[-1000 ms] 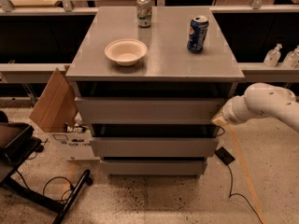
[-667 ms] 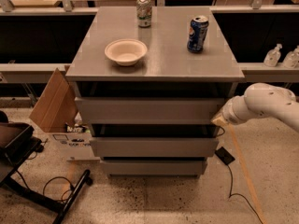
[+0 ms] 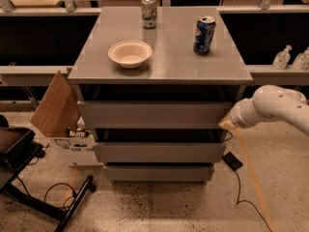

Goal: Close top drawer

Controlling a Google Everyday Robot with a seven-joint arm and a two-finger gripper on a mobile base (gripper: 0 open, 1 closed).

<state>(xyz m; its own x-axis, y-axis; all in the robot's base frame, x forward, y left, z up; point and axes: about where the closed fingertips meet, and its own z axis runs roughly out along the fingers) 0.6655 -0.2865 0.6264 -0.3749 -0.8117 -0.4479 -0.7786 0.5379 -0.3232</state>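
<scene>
The top drawer (image 3: pixel 154 114) is a wide grey flat front just under the cabinet's top, pulled out a little with a dark gap above it. My white arm comes in from the right, and my gripper (image 3: pixel 227 123) sits at the drawer front's right end, touching or very near its corner. The two lower grey drawer fronts (image 3: pixel 158 152) sit below it, stepped back.
On the cabinet top (image 3: pixel 169 62) stand a white bowl (image 3: pixel 130 53), a silver-green can (image 3: pixel 149 11) and a blue can (image 3: pixel 204 35). A cardboard box (image 3: pixel 54 105) leans at the left. A black chair base (image 3: pixel 29 178) and cables lie on the floor.
</scene>
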